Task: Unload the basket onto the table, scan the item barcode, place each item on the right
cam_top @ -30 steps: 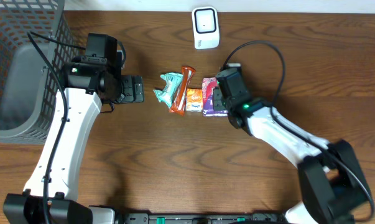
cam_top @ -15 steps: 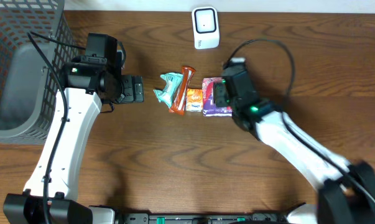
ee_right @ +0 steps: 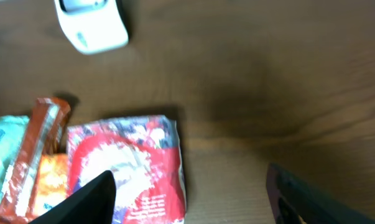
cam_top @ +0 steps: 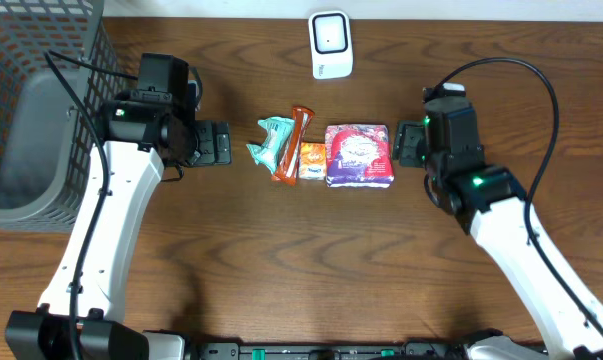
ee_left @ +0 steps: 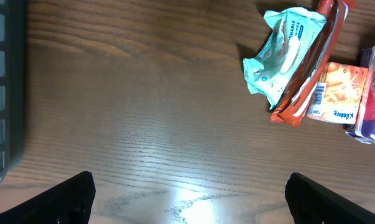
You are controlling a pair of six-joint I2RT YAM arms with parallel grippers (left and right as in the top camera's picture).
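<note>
While your right gripper (cam_top: 409,146) hangs spread and empty, the red and purple packet (cam_top: 359,155) lies flat just ahead of it. The white scanner (cam_top: 331,45) sits farther off to one side. Your left gripper (cam_top: 213,143) is spread wide, empty.

row: teal pack (cam_top: 271,143), bar (cam_top: 292,143), orange packet (cam_top: 312,160), purple pack (cam_top: 359,155) | scanner (cam_top: 331,44): beyond row | right claw (cam_top: 406,145): just beside purple pack | left claw (cam_top: 221,144): near teal pack
</note>
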